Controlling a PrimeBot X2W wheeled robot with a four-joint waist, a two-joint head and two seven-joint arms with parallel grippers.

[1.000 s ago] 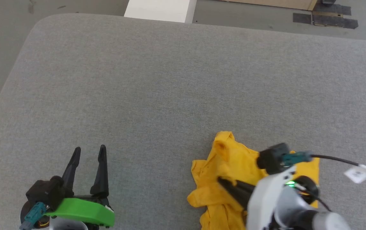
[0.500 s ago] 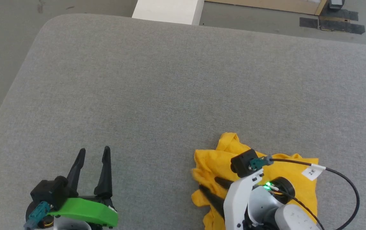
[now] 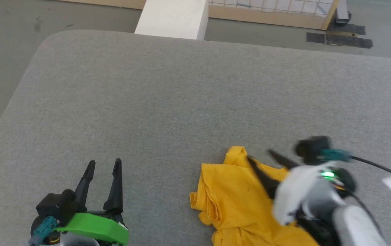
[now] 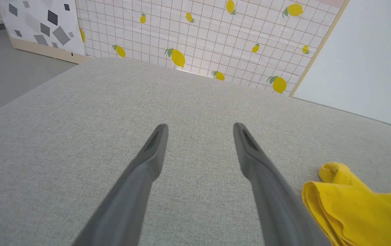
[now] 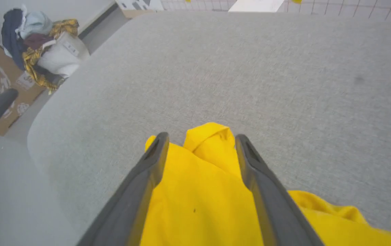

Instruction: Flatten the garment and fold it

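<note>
The garment (image 3: 236, 201) is a bright yellow T-shirt lying rumpled and partly folded over on the grey table (image 3: 181, 102), near its front edge right of centre. My right gripper (image 3: 260, 157) hovers open over the garment's far part, fingers spread with nothing between them; in the right wrist view the garment (image 5: 202, 191) lies under and between the fingers of the right gripper (image 5: 200, 138). My left gripper (image 3: 103, 164) rests open at the lower left, well away from the cloth. From the left wrist, the garment (image 4: 355, 201) shows at the lower right beside the left gripper (image 4: 199, 127).
A white block (image 3: 171, 17) stands beyond the table's far edge. A lemon-print panel (image 4: 215, 37) backs the table. A pile of clothes (image 5: 38, 44) sits on the floor off the table's left side. The table's far and left parts are bare grey fabric.
My right gripper has opened, let go of the garment and drawn up and to the right. The cloth now lies flatter, spread leftward. The head camera has shifted slightly.
</note>
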